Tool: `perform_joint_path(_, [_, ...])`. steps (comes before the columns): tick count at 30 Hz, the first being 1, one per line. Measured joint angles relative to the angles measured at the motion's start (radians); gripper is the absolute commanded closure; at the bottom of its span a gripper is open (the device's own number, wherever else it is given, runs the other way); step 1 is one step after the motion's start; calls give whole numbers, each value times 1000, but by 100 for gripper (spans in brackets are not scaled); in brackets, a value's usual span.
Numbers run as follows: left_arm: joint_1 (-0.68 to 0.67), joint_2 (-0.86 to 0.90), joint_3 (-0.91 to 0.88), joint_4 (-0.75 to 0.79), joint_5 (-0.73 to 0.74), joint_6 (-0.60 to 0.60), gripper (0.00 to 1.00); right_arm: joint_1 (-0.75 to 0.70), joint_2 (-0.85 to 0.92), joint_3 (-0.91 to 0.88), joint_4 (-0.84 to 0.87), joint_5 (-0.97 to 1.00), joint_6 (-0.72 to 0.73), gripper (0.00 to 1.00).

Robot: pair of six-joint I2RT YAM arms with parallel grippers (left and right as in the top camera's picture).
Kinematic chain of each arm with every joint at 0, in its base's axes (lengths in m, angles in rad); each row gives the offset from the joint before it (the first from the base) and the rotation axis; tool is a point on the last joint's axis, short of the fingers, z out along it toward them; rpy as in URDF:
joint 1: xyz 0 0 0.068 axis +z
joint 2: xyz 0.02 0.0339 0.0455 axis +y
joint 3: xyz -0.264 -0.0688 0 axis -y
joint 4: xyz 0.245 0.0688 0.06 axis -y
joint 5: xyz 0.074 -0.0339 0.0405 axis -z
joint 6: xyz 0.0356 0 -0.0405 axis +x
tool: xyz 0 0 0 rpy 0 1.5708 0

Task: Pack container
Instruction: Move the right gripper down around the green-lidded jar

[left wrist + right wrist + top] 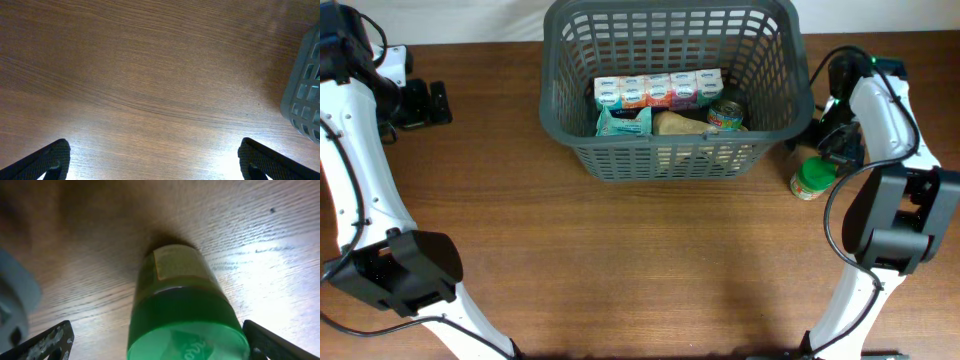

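The container (670,90), a large dark grey lattice basket, stands at the back middle of the table. It holds a row of tissue packs (660,91), a teal bag (623,122), a tan packet (677,124) and a can (725,116). A jar with a green lid (812,180) stands on the table just right of the basket. My right gripper (830,155) hangs over it, open. In the right wrist view the jar (185,310) sits between the spread fingertips (50,342), with a gap on the left side. My left gripper (442,103) is open over bare wood at the far left.
In the left wrist view a corner of the basket (305,90) shows at the right edge, beyond the open left gripper (155,165). The basket wall (15,300) also stands close to the left of the jar in the right wrist view.
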Motion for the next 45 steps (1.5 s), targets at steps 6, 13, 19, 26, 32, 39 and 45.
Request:
perform_joint_path(6, [0,0,0,0,0,0,1,0,0,-63,23,0,0,1])
perform_joint_path(13, [0,0,0,0,0,0,1,-11,0,-68,42,0,0,1])
perform_joint_path(19, [0,0,0,0,0,0,1,-35,0,-69,46,0,-3,1])
perform_joint_path(26, [0,0,0,0,0,0,1,-40,0,-148,91,0,-25,1])
perform_joint_path(32, [0,0,0,0,0,0,1,-40,0,-155,116,-1,-26,1])
perform_joint_path(39, [0,0,0,0,0,0,1,-40,0,-157,169,-16,-35,1])
perform_joint_path(45, [0,0,0,0,0,0,1,-40,0,-157,165,-26,-51,0])
